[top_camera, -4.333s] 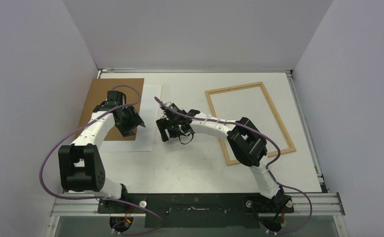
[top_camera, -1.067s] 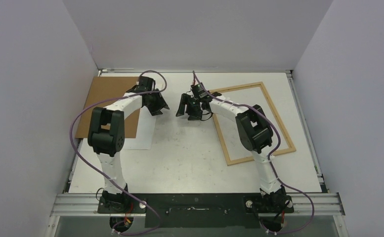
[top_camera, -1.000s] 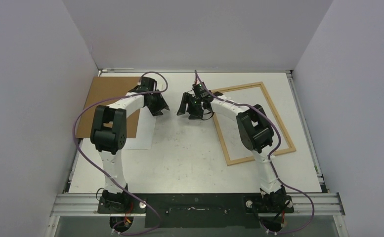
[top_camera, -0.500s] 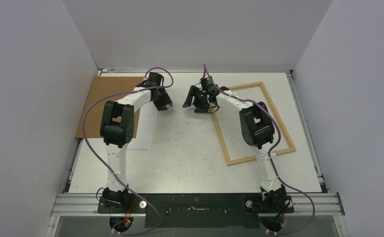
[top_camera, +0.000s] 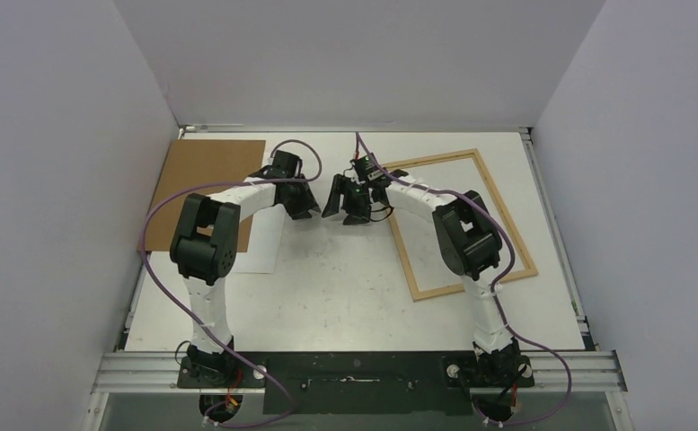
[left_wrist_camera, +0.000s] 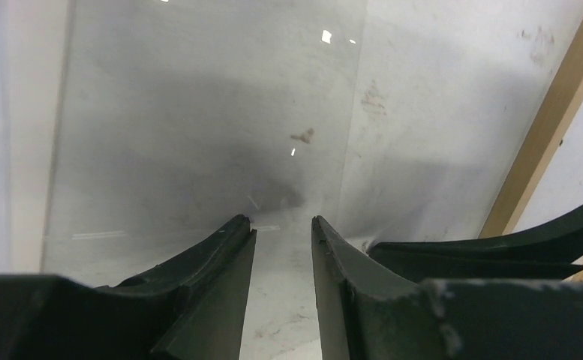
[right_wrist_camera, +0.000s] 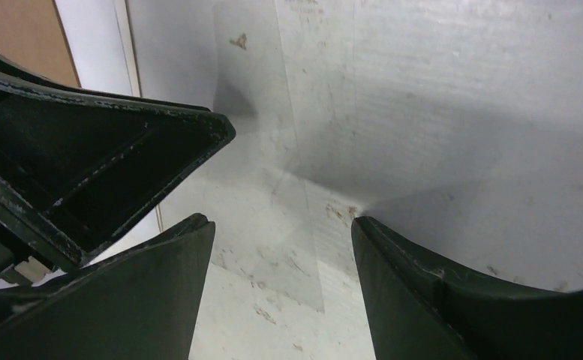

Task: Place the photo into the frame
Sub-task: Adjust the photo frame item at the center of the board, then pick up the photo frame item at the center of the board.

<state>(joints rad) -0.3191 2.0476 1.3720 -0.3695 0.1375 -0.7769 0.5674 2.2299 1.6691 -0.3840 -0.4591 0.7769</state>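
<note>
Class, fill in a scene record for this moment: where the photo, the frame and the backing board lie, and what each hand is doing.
Photo: white paper sheet, flat on the white table, left side
Board: brown hardboard panel; the sheet shows past its right and near edges
Frame: light wooden rectangular frame, flat, right side, photo not inside
Left hand: fingers narrowly apart, nothing seen between them
Right hand: wide open, empty, facing the left hand
</note>
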